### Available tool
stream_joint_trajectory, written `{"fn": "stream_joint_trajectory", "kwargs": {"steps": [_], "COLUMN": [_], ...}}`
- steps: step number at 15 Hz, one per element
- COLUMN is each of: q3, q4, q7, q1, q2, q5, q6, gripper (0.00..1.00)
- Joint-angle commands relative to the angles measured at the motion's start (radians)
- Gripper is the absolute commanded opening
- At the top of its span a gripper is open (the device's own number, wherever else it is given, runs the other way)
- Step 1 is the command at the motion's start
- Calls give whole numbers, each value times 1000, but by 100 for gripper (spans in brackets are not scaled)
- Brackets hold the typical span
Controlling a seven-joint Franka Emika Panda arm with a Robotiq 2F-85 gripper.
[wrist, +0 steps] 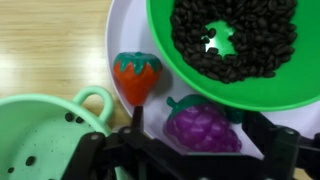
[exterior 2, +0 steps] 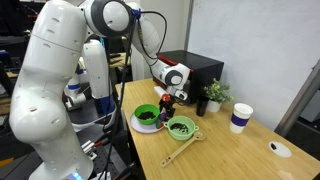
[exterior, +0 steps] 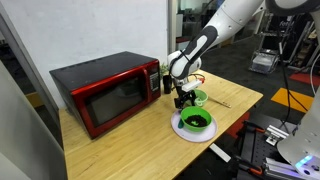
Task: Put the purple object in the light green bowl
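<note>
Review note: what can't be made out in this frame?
In both exterior views, the purple object is lost beneath the gripper, too small to see.
In the wrist view, the dark, blurred fingers hide whether they touch it.
The light green bowl is cropped by the wrist view's left and bottom edges.

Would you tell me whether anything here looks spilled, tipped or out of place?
Nothing stands out: the black beans are all inside the two green bowls, and the purple grapes and strawberry lie beside them.
</note>
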Motion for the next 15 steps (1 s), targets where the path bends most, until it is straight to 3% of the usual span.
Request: {"fn": "stream_joint_trajectory", "kwargs": {"steps": [1,3,4,5,7,11,12,15], "q3": [-1,-1,-1,-1,-1,0,0,1], "q4": [20,22,23,24,24,24,24,24], "q7": [7,9,8,8,9,6,6,6], "q1": [3,4,4,4,6,8,9,11], "q2": [18,20,20,21,21,19,18,19], "q5": [-10,-10,-10,-11,-14,-16,-18,-18], "q6": [4,3,-1,-1,-1,5,5,6], "gripper": [100,100,95,74,69,41,36,36]}}
